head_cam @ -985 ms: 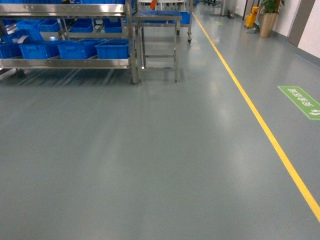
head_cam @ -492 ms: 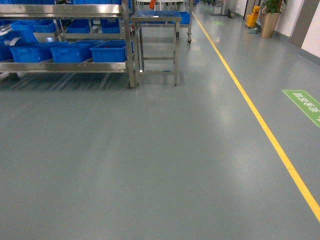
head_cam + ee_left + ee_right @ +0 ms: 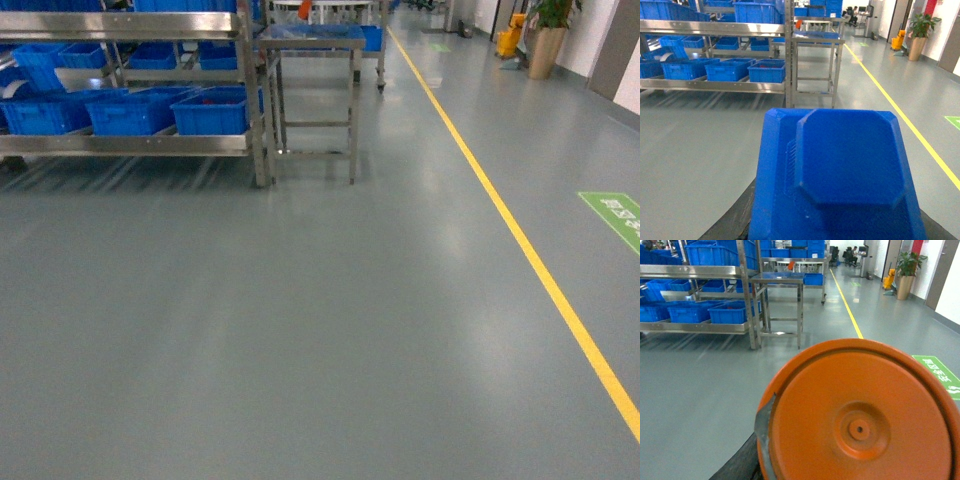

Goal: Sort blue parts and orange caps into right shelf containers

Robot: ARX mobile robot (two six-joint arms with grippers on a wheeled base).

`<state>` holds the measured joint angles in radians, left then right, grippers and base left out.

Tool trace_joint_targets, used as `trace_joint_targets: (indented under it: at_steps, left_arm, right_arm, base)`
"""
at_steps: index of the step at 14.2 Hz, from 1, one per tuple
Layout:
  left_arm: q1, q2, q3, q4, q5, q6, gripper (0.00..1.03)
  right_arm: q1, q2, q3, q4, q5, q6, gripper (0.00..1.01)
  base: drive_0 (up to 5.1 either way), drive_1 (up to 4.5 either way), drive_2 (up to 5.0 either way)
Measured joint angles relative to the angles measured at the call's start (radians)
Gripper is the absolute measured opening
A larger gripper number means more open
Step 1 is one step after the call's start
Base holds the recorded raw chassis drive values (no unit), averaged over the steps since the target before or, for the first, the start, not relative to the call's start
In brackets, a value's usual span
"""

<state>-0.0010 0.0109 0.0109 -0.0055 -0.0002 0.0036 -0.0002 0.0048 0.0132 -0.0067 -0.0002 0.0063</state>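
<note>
A blue part (image 3: 840, 165) fills the lower left wrist view, held close to the camera; a dark finger (image 3: 732, 222) of my left gripper shows at its lower left edge. An orange cap (image 3: 860, 415) fills the right wrist view, flat round end toward the camera, with a dark finger (image 3: 737, 465) of my right gripper beside it. Neither gripper appears in the head view. The steel shelf (image 3: 130, 142) stands far ahead on the left, with several blue containers (image 3: 215, 110) on its lower level.
A small steel table (image 3: 310, 40) stands just right of the shelf. Grey floor stretches between me and the shelf. A yellow floor line (image 3: 530, 255) runs along the right, with a green floor sign (image 3: 615, 215) beyond it and a potted plant (image 3: 548, 40) far back.
In the head view the shelf and table have slid left and lower, and the green sign has moved right and down: the base has rolled forward.
</note>
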Motion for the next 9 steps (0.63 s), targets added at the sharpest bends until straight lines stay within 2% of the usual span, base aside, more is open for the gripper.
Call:
trace_joint_targets:
  at_steps: [9]
  left_arm:
    - [0.000,0.000,0.000,-0.001,0.000,0.000,0.43]
  right_arm:
    - [0.000,0.000,0.000,0.002,0.000,0.000,0.45]
  base:
    - [0.0,4.08,-4.2]
